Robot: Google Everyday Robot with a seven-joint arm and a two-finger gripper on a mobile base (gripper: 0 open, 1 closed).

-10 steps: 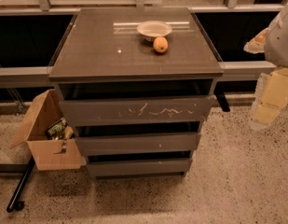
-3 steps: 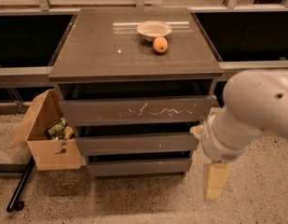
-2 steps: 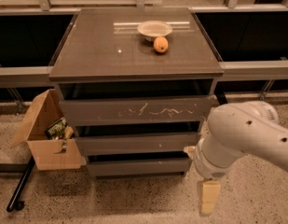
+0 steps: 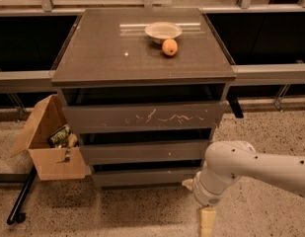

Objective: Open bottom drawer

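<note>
The bottom drawer [image 4: 142,177] is the lowest of three dark grey-brown fronts on the cabinet [image 4: 142,63], plain and narrow, with a dark gap above it. Above it are the middle front [image 4: 144,152] and the scratched top front [image 4: 144,116]. My white arm [image 4: 241,169] comes in from the right and bends down at the cabinet's lower right corner. My gripper [image 4: 207,222] points down at the floor, just right of and below the bottom drawer's right end, partly cut off by the frame's lower edge. It is not touching the drawer.
A white bowl [image 4: 163,31] and an orange fruit [image 4: 169,47] sit on the cabinet top. An open cardboard box [image 4: 48,142] with packets stands on the floor at the cabinet's left, with a black pole [image 4: 21,196] beside it. Dark benches run behind.
My arm has swung from the right edge down and left to the cabinet's lower right corner, and the gripper has sunk toward the floor. The drawers have not moved.
</note>
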